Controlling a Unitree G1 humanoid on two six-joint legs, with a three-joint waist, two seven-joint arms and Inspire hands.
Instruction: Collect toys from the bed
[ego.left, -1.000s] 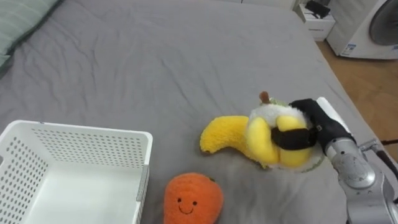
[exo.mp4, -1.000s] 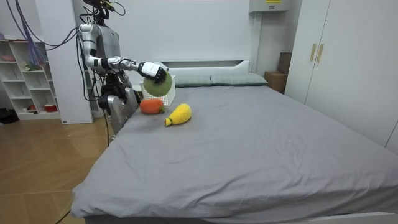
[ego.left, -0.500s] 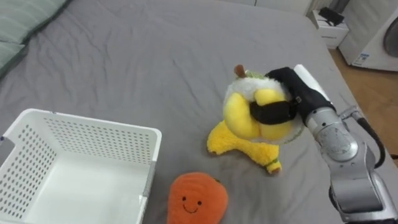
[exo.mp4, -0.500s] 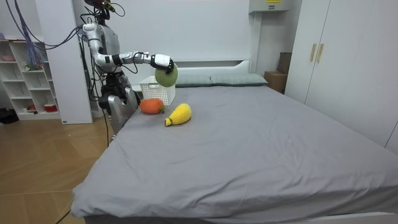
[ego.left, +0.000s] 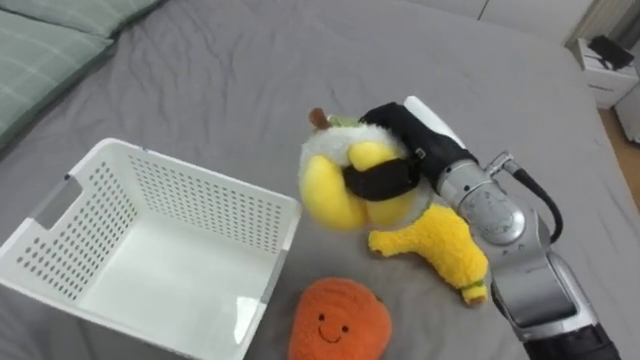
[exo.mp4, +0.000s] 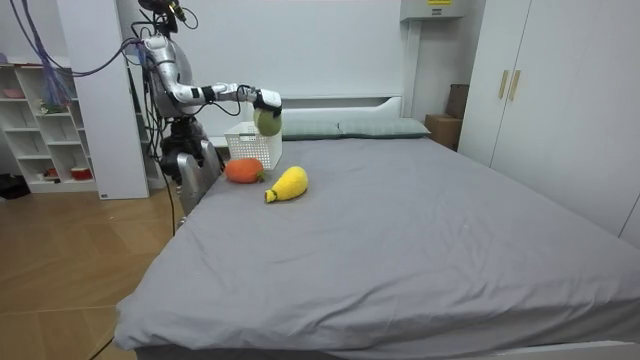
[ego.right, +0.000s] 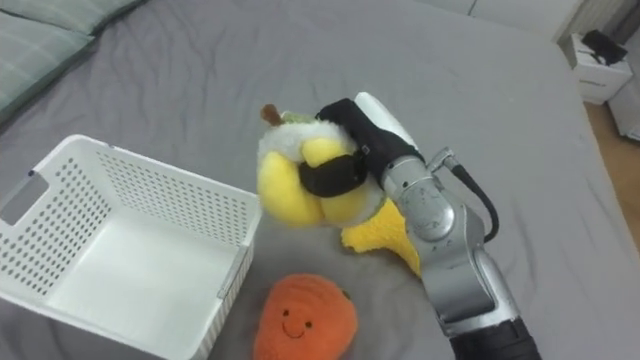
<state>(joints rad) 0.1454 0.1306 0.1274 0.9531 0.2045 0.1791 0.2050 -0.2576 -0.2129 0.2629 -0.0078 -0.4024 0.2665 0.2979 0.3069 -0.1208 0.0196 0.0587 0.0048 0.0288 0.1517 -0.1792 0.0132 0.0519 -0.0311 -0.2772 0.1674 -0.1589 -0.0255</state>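
My right hand (ego.left: 405, 150) is curled tight round the round yellow-and-white soft toy (ego.left: 330, 190), its dark fingers wrapped across the toy's front. I'm holding it in the air at the centre of the frame. The white basket (ego.left: 205, 205) sits on the bed in the lower left, with its open top facing up. The toy hangs just at the basket's right-hand corner, beside the rim and not yet over the opening. So the whole move turns on this: the basket lies to the left and lower left of my hand, and I judge I must carry the toy that way before I let go.

Two more toys lie on the sheet. A yellow banana (ego.left: 435, 245) lies just under and to the right of my wrist, its long axis running toward the lower right. An orange one with a smiling face (ego.left: 338, 320) sits at the bottom centre, close to the basket's near corner.

The bed (ego.left: 230, 70) is a smooth grey sheet, with a striped pillow (ego.left: 50, 35) in the upper left. In the room view I stand at the bedside on the left, with a white wardrobe (exo.mp4: 540, 90) on the right.
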